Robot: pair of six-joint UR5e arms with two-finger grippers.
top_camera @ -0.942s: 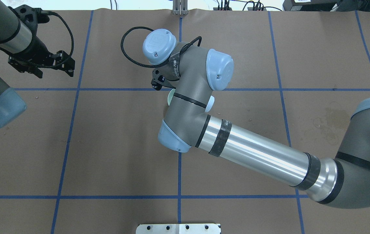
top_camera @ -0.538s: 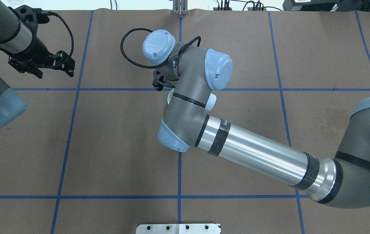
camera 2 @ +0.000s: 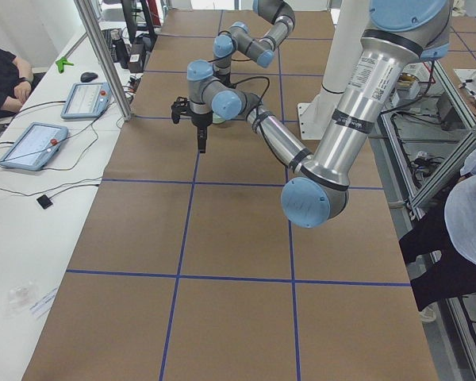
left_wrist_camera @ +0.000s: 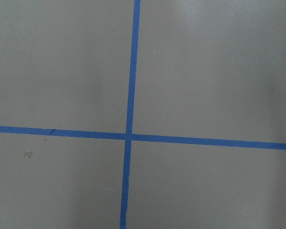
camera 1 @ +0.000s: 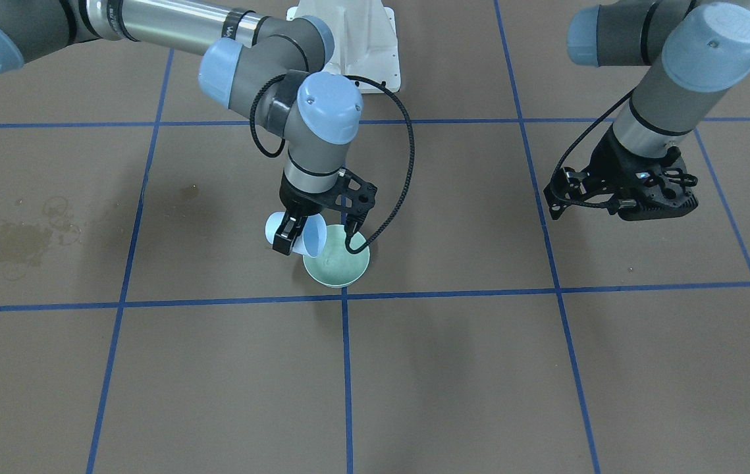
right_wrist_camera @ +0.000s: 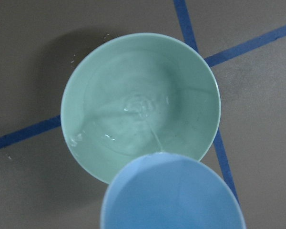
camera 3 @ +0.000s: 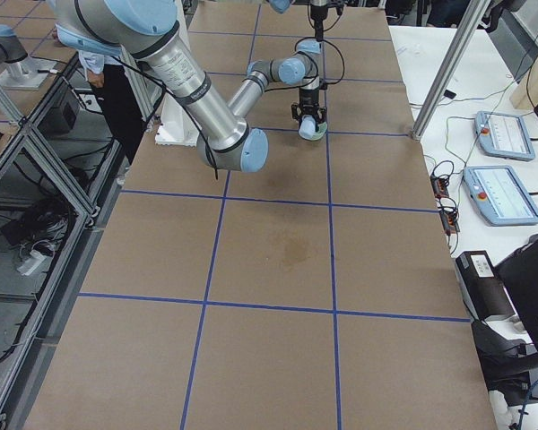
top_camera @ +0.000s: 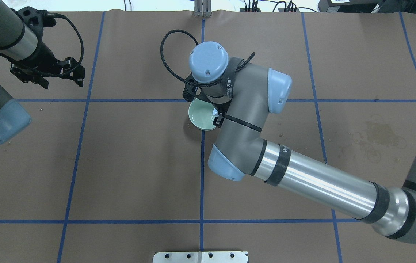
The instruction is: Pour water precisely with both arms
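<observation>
Change: right arm (top_camera: 313,179) has swung, uncovering pale-green round ceramic bowl (top_camera: 201,115) and tipping light-blue plastic cup (camera 1: 309,240) over bowl's rim.
Right gripper (camera 1: 292,234): clamped on cup.
Water (right_wrist_camera: 138,106): thin stream pooling inside bowl; pour judged underway.
Left gripper (camera 1: 618,197): fingers spread, empty, well apart from bowl.

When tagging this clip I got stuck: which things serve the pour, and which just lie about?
In the job: right gripper, cup, bowl, water, left gripper (idle).
Lying about: stain, pedestal, tablets.
</observation>
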